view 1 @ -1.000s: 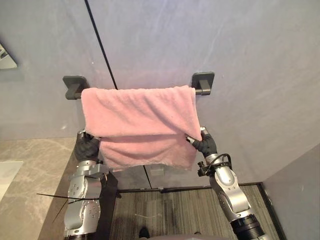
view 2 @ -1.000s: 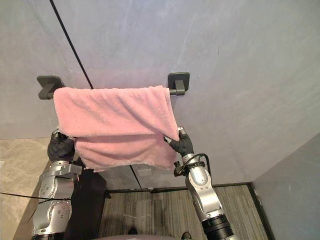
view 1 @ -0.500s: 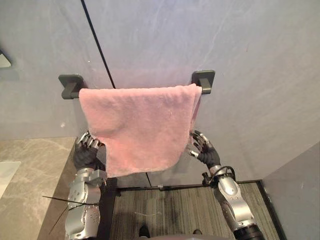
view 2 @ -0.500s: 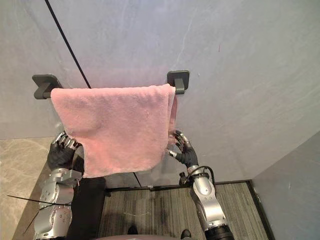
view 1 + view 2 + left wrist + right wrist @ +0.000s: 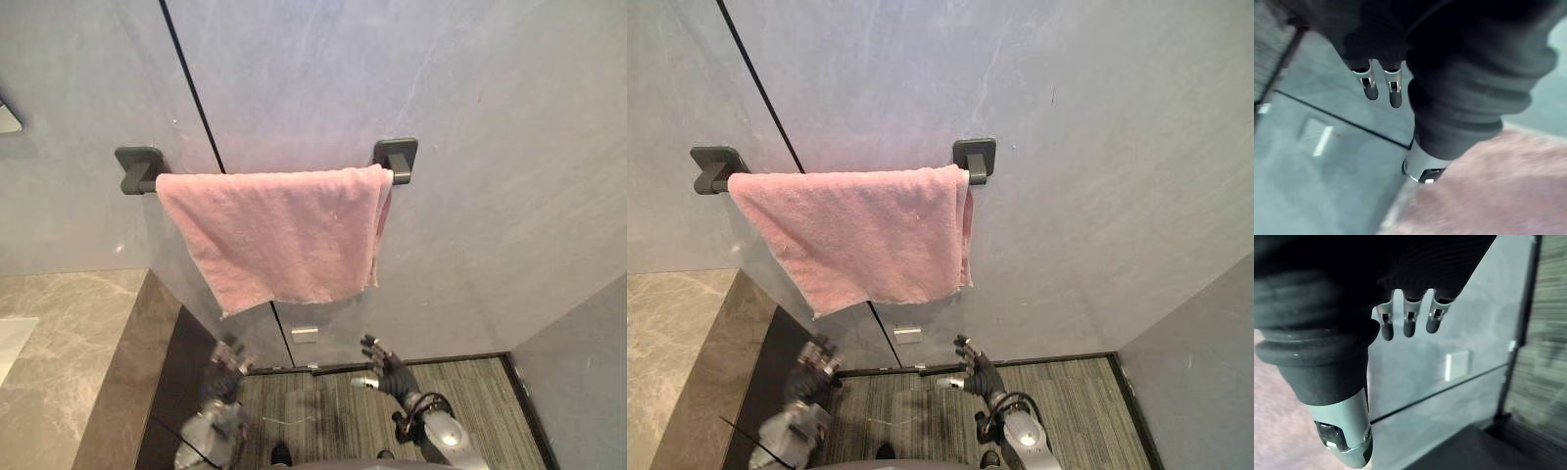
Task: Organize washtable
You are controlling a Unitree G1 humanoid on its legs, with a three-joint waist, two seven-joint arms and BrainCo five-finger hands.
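Space beneath pink towel free down to floor — stone counter crowds left side, wall behind.

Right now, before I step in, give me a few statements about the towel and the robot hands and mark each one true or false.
1. The pink towel hangs draped between two dark wall mounts. True.
2. The right robot hand grips the towel's lower edge. False: it is open, well below the towel and apart from it.
3. The left robot hand is low too, open and holding nothing. True.
4. The towel hides both mounts. False: one shows at each end of it.
5. A small white plate sits on the wall below the towel. True.
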